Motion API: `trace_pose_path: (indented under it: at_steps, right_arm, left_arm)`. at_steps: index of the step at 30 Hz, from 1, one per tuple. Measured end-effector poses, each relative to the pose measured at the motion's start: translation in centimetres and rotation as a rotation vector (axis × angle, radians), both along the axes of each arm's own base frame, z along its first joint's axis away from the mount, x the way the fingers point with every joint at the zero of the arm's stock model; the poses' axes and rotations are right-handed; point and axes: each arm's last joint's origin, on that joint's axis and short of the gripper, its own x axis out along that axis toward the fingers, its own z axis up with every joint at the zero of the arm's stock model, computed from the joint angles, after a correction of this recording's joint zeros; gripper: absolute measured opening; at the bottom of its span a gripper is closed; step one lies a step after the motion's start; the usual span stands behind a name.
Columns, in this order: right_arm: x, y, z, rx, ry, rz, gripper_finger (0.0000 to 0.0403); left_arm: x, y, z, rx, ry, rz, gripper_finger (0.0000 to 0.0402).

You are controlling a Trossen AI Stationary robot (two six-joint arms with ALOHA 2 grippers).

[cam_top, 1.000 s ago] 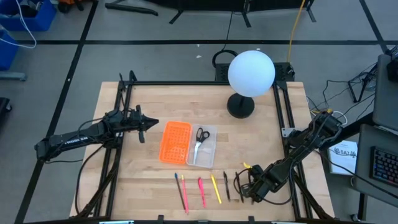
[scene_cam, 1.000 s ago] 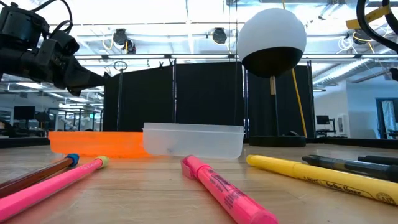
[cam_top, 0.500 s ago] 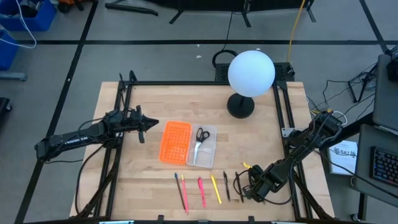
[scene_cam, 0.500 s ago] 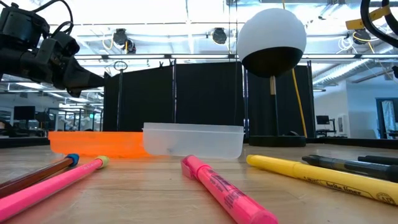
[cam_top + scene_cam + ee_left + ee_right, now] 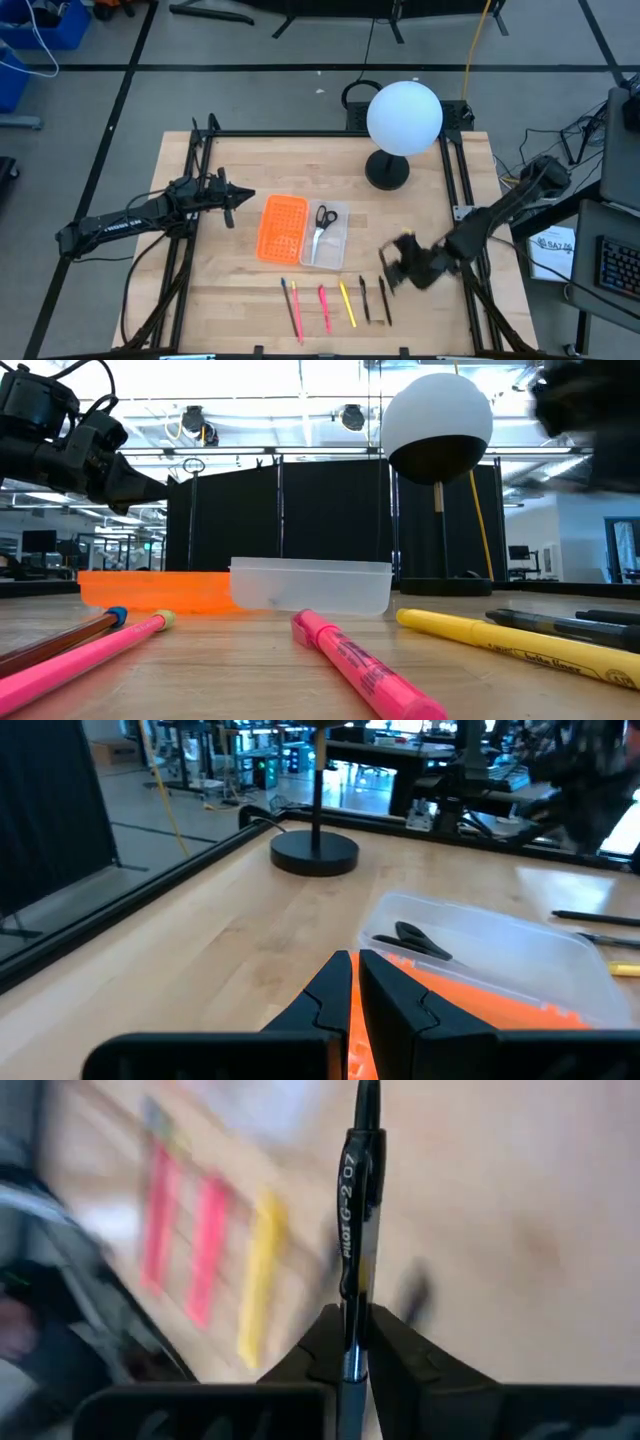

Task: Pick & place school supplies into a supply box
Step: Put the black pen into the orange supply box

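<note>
The clear supply box (image 5: 327, 238) sits mid-table beside its orange panel (image 5: 282, 228), with the black-handled scissors (image 5: 322, 217) inside. Near the front edge lie a dark pencil (image 5: 285, 291), a red-orange pen (image 5: 296, 312), a pink pen (image 5: 323, 305), a yellow pen (image 5: 347, 303) and two dark pens (image 5: 365, 298). My right gripper (image 5: 392, 268) is above the table, right of the box, shut on a black pen (image 5: 350, 1230). My left gripper (image 5: 232, 203) hovers left of the panel, shut and empty. My right gripper pinches the black pen's barrel (image 5: 347, 1295) between its two fingers, just behind the printed label. The pen lies across the fingers and sticks out well beyond them. It is lifted clear of the table.
A lamp with a white globe (image 5: 404, 118) and a black round base (image 5: 387, 172) stands at the far right of the table. Black frame rails run along the left and right edges. Bare wood lies between the box and the lamp.
My right gripper has risen from the table by the dark pens and moved toward the far edge, fast enough to blur. The black pen has gone up with it, clear of the table. The other pens lie as before.
</note>
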Motion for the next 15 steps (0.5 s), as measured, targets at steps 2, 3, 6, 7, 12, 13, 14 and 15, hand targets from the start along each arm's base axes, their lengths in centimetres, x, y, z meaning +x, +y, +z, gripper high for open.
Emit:
trace_pose_path:
  at_steps: [2,3,6,7,12,13,14,15]
  right_arm:
    - [0.9,-1.2,0.9,-0.003,-0.07,-0.015,0.0019]
    - [1.3,-1.8,1.2,-0.005,-0.095,-0.018,0.0019]
    - [2.8,-3.4,1.5,0.017,-0.136,-0.026,0.0019]
    - [3.4,-4.0,1.5,0.028,-0.151,-0.035,0.0019]
    - [5.9,-5.6,1.8,0.059,-0.247,-0.035,0.0019]
    - [6.6,-5.8,2.2,0.056,-0.271,-0.023,0.0019]
    - [7.3,-5.9,2.7,0.049,-0.282,-0.006,0.0019]
    - [8.0,-6.1,3.4,0.036,-0.286,0.011,0.0019]
  left_arm:
    - [0.0,0.0,0.0,0.0,0.0,0.003,0.0031]
    - [0.0,0.0,0.0,-0.001,-0.001,0.003,0.0031]
    - [0.0,0.0,0.0,-0.005,0.0,0.004,0.0031]
    - [0.0,0.0,0.0,-0.01,-0.001,0.004,0.0031]
    - [0.0,0.0,0.0,-0.043,-0.009,0.009,0.0031]
    - [0.0,0.0,0.0,-0.049,-0.011,0.011,0.0031]
    - [0.0,0.0,0.0,-0.049,-0.011,0.01,0.0031]
    - [0.0,0.0,0.0,-0.049,-0.011,0.011,0.0031]
